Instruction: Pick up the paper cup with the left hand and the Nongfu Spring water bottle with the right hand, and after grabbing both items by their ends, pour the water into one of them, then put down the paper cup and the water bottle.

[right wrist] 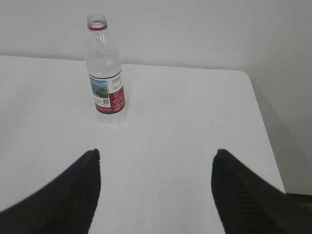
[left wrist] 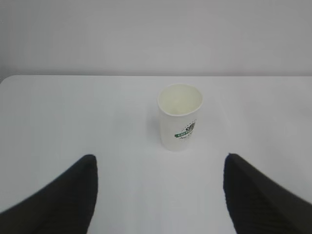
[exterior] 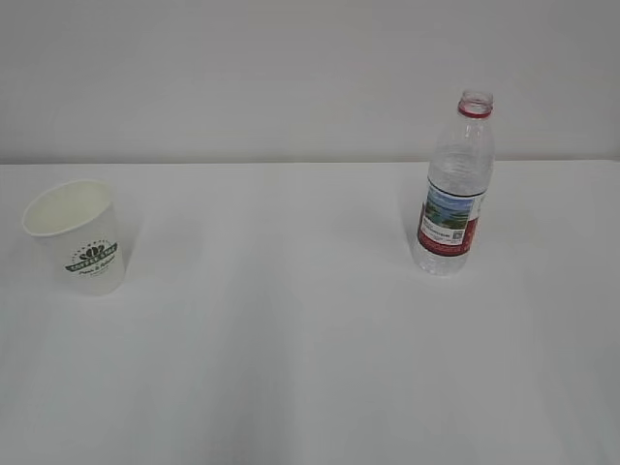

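The paper cup (exterior: 79, 237) stands upright at the left of the white table, its green logo facing the camera. In the left wrist view the paper cup (left wrist: 180, 117) is ahead of my left gripper (left wrist: 159, 157), which is open and empty, well short of it. The Nongfu Spring water bottle (exterior: 456, 189) stands upright and uncapped at the right. From the right wrist the water bottle (right wrist: 105, 70) shows ahead and to the left of my right gripper (right wrist: 157, 152), also open and empty. Neither arm appears in the exterior view. I cannot make out the water.
The white table (exterior: 291, 339) runs back to a pale wall. In the right wrist view the table's right edge (right wrist: 265, 131) and far corner lie close by, with a drop beyond.
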### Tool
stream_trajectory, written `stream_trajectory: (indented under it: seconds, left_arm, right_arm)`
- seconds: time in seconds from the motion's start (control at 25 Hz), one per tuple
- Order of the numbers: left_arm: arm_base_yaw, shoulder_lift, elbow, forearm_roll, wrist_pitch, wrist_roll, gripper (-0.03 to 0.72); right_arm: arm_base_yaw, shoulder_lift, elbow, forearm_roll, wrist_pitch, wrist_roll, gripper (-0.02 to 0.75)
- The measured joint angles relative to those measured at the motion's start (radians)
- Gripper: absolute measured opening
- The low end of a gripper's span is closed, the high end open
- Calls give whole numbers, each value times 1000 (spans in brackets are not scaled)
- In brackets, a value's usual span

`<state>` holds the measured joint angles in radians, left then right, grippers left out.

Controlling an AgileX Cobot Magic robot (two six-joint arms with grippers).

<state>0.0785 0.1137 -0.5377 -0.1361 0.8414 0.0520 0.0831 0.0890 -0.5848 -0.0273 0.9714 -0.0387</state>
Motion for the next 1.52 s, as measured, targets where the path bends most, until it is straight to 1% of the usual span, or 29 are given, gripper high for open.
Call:
stream_trajectory:
  seconds: [0.6,1.52]
  left_arm:
    - [0,93,0,-2,-140,0,584]
    - [0,316,0,-2,-360,0,570]
  right_arm:
    - [0,126,0,1,-141,-4,534]
    - [0,338,-12,2,-351,-10,534]
